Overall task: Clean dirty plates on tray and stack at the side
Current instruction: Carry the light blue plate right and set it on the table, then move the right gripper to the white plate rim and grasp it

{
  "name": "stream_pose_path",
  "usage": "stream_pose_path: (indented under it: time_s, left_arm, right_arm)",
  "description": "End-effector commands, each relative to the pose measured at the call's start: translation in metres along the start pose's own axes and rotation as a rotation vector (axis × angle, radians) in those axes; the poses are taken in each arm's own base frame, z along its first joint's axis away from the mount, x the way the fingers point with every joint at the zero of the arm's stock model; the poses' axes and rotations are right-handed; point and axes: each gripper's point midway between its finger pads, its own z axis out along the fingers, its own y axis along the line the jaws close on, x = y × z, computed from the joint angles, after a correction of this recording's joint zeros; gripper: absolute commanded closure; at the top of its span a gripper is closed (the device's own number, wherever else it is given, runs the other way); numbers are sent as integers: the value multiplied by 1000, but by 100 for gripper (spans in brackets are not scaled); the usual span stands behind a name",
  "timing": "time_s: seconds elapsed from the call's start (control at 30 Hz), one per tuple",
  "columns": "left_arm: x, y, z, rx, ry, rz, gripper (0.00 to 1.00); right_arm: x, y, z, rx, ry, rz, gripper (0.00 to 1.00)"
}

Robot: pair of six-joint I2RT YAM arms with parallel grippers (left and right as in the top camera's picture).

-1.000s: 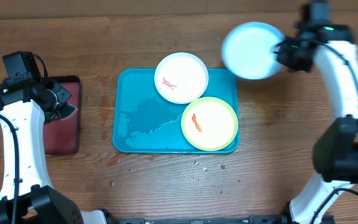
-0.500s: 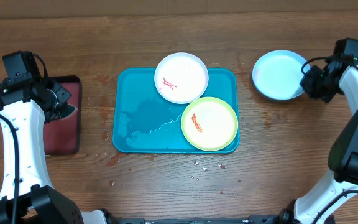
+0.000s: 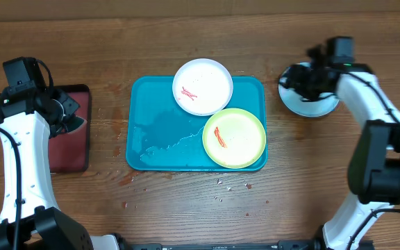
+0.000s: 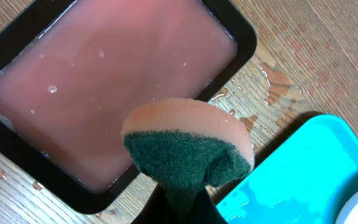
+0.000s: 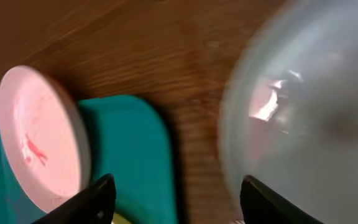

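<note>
wooden table [image 3: 186, 208] under the overhead camera, specks and droplets scattered on the wood just below the turquoise tray [image 3: 151, 104]. the tray sits mid-table, and there's a wet, glossy patch across its left half.

two plates are on it: the white plate [image 3: 202, 85] up at the far edge, overhanging the rim a little, with a red smear left of its centre, and the yellow-green plate [image 3: 234, 137] in the near right corner, with an orange-red streak on it. these two touch or very nearly touch where their rims meet.

over on the right, the pale blue plate [image 3: 310, 104] lies flat on the bare wood, off the tray and well apart from the other two. the right gripper [image 5: 179, 202] hangs over its left edge, and from the wrist view the fingers [image 5: 101, 196] stand wide apart with nothing between them, only tray and wood showing in the gap. the blue plate is a blur there, filling the right side.

left side now: the left gripper [image 3: 69, 114] is clamped on a sponge [image 4: 188, 149], green scouring face toward the camera, peach foam behind it. it hovers over the right side of a small black-rimmed tray [image 4: 104, 81] of pinkish liquid, with puddles on the wood between that and the turquoise corner.
</note>
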Motion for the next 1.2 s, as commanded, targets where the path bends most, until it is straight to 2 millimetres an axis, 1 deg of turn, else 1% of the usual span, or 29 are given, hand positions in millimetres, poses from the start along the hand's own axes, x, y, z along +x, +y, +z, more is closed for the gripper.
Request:
stream_pose_path:
  time_s: [0.0,0.1,0.17,0.23,0.3,0.37,0.47,0.63,0.67,0.7,0.77,0.83,0.87,0.97,1.03,1.17]
  left_arm:
    - [-1,0,-1,8,0,-5,96]
    - [-1,0,-1,7,0,-5,96]
    - [0,0,-1,6,3,-2,96]
    - [0,0,-1,6,4,-2,96]
    - [0,0,-1,5,4,-2,96]
    - [0,0,-1,6,4,-2,96]
    - [0,0,-1,6,3,-2,96]
    - [0,0,-1,6,3,-2,96]
    - [0,0,-1,6,3,-2,96]
    - [0,0,-1,6,3,-2,96]
    - [0,0,-1,6,3,-2,96]
    - [0,0,-1,6,3,-2,96]
    - [0,0,-1,6,3,-2,96]
    - [0,0,-1,6,3,-2,96]
    - [0,0,-1,6,3,-2,96]
    - [0,0,-1,6,3,-2,96]
  right_arm:
    - [4,55,7,-36,-33,-167,33]
    - [4,73,27,67,-88,-261,32]
    - [9,85,41,86,-104,-306,30]
    - [16,96,57,85,-103,-341,30]
    - [27,101,73,92,-87,-359,30]
    - [35,102,84,93,-66,-367,30]
    - [43,101,93,102,-46,-374,30]
    - [43,97,93,128,-46,-374,31]
    - [45,97,93,123,-38,-373,33]
    - [47,98,93,114,-30,-371,40]
    - [54,103,94,80,-2,-365,65]
    - [62,109,95,51,25,-327,77]
    - [66,112,96,40,36,-316,78]
    - [87,132,99,-21,96,-338,80]
    - [105,151,98,-70,141,-358,83]
    - [132,183,91,-98,194,-374,89]
